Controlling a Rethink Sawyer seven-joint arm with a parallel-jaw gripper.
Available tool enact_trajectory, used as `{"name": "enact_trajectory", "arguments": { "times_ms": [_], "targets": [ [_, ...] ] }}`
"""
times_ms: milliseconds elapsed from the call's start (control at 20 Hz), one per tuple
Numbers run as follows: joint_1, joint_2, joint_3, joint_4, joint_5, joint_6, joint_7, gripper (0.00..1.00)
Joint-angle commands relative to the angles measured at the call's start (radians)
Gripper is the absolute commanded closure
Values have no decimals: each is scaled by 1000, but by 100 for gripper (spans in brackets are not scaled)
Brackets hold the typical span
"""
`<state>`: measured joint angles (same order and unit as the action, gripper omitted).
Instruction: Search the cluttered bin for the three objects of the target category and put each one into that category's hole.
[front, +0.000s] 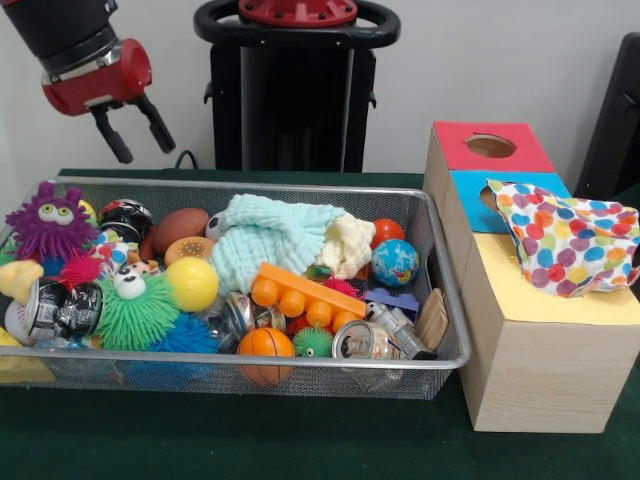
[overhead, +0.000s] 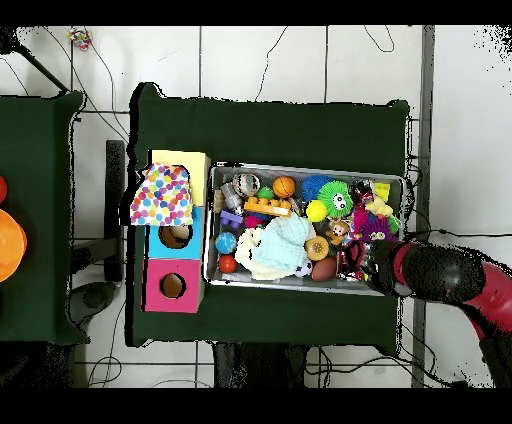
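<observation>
The wire mesh bin (front: 300, 361) is full of toys and also shows in the overhead view (overhead: 300, 167). A mint green cloth (front: 270, 245) and a pale yellow cloth (front: 350, 243) lie in its far middle; the mint cloth also shows from above (overhead: 285, 240). A white polka-dot cloth (front: 565, 238) is draped over the yellow-panelled box (front: 540, 300) and hides its hole; from above the cloth (overhead: 163, 196) covers most of the yellow panel (overhead: 185, 160). My gripper (front: 138, 133) is open and empty, above the bin's far left corner in the front view; it also shows in the overhead view (overhead: 358, 260).
The blue-panelled box (front: 465, 190) and the red-panelled box (front: 490, 145) stand behind the yellow one. The bin holds a purple spiky toy (front: 48, 225), a green spiky toy (front: 135, 310), an orange block (front: 305, 290), several balls and cans. The robot's pedestal (front: 295, 90) stands behind the bin.
</observation>
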<state>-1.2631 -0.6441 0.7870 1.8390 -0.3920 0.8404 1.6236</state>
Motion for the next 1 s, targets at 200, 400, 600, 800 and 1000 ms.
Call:
{"name": "enact_trajectory", "arguments": {
  "times_ms": [200,400,600,800,1000],
  "targets": [
    [60,73,0,-199,-151,74,-271,0],
    [74,105,-10,-220,-204,32,-265,0],
    [70,113,-9,-205,-238,1,-253,0],
    [79,143,-23,-214,-283,-15,-246,0],
    [80,197,-30,-240,-333,-33,-264,0]
  ]
}}
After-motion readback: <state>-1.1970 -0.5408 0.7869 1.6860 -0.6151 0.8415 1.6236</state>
